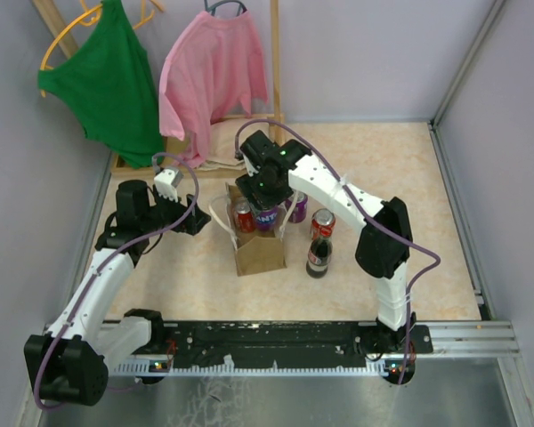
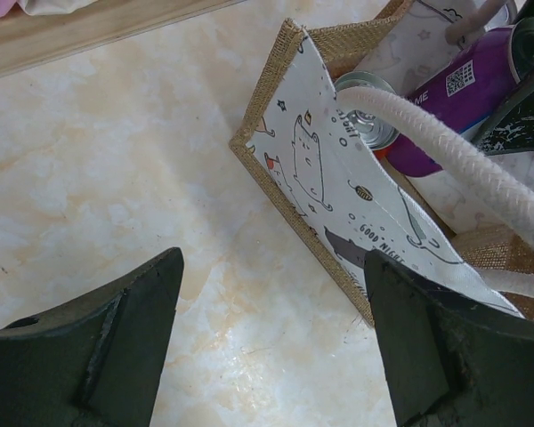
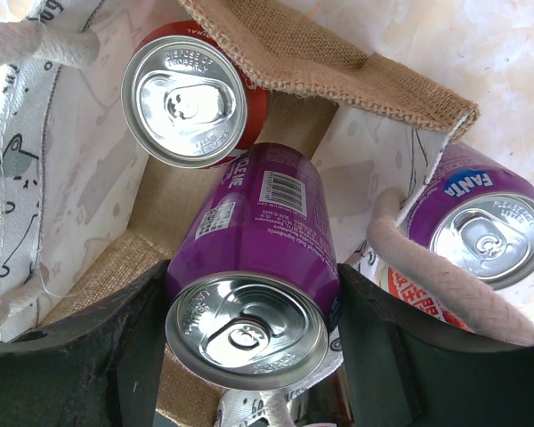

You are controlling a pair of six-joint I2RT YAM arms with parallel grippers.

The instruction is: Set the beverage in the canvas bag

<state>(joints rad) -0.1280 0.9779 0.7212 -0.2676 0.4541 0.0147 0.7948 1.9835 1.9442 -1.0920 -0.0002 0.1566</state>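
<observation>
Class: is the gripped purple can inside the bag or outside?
Partly inside: the purple can, clamped by the right gripper, dips into the canvas bag.

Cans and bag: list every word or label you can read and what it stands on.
"GOOD NIGH", the rest hidden: the bag, on its white lining.
"FANTA": the purple can beside the bag.
"ME", the end of a longer word: the held can in the right hand.
Barcode digits and small print on the held can: too small to read.
</observation>
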